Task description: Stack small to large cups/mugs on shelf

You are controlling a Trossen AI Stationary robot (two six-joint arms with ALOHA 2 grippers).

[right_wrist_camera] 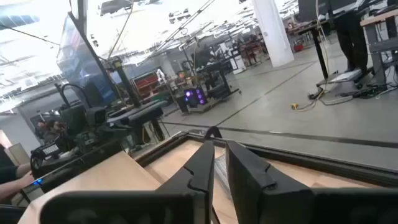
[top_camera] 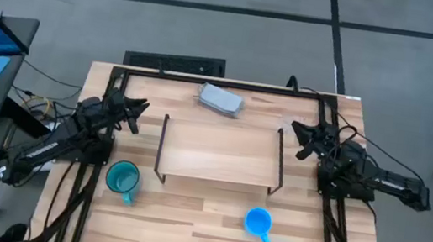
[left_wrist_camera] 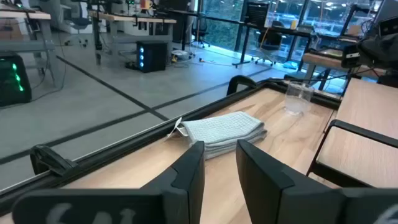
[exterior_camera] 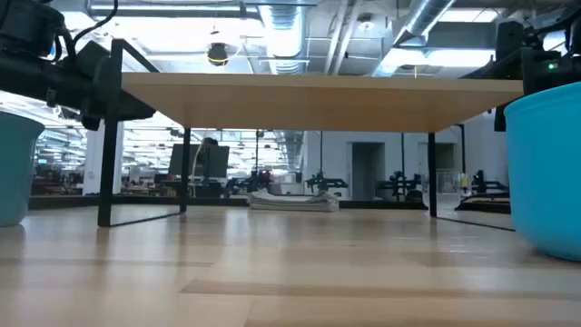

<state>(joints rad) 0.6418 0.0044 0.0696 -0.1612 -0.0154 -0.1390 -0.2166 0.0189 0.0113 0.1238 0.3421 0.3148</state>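
Bright blue mug (exterior_camera: pixel 545 173) closest to the low camera, standing upright on the tabletop (top_camera: pixel 184 227), in front of the shelf (top_camera: pixel 221 151) and well short of the right end effector (top_camera: pixel 299 139), back toward that arm's base and inward from it. Teal mug (top_camera: pixel 122 178) likewise upright on the tabletop, just behind and beside the left end effector (top_camera: pixel 139 116), near that arm's forearm. Clear cup (left_wrist_camera: pixel 298 98) upright by the tabletop's far rail, ahead of the left end effector and beyond a folded grey cloth (left_wrist_camera: pixel 224 130), close to the shelf's far right corner.

Left end effector raised off the tabletop at the shelf's left end, fingers a narrow gap apart, holding nothing. Right end effector mirrored at the shelf's right end, fingers also slightly parted and empty. Probably a neutral waiting pose: both kept clear of the shelf board so neither blocks access to it.

Shelf board bare, so no part of the stack yet built. All three vessels spread apart on the tabletop, likely so each can be gripped without knocking a neighbour. Teal mug, as the largest, probably meant as the base on the shelf, with blue and then clear nested inside. Handles of both mugs pointing toward the front edge, away from the shelf, leaving the rims free for a pinch.
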